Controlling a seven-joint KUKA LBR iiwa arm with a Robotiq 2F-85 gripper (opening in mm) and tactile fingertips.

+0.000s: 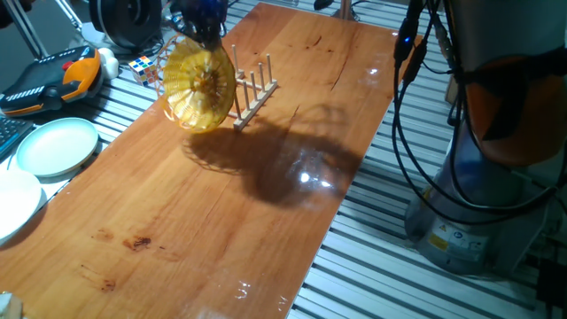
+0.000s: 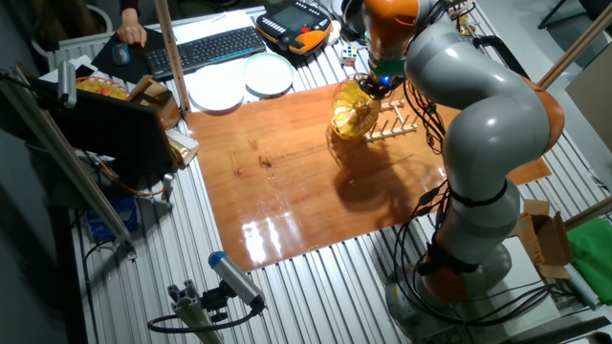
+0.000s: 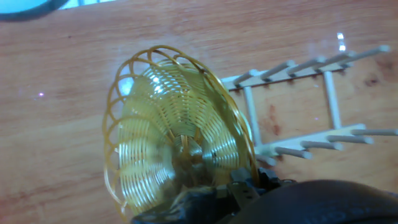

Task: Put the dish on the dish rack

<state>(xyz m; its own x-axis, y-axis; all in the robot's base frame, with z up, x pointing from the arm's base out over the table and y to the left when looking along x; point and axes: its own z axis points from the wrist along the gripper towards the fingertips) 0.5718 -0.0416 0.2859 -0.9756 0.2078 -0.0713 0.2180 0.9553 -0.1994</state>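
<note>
The dish is a round golden-yellow woven wire basket. It hangs on edge, nearly upright, just above the wooden table at the near end of the dish rack. It also shows in the other fixed view and left of centre in the hand view. My gripper is shut on the dish's top rim. The rack is a small light wooden frame with upright pegs, seen in the other fixed view and to the right in the hand view. The dish's lower rim is beside the rack's end pegs; contact is unclear.
A pale green plate and a white plate lie off the table's left edge. An orange-black pendant and a puzzle cube sit behind. The arm's base and cables stand on the table's other side.
</note>
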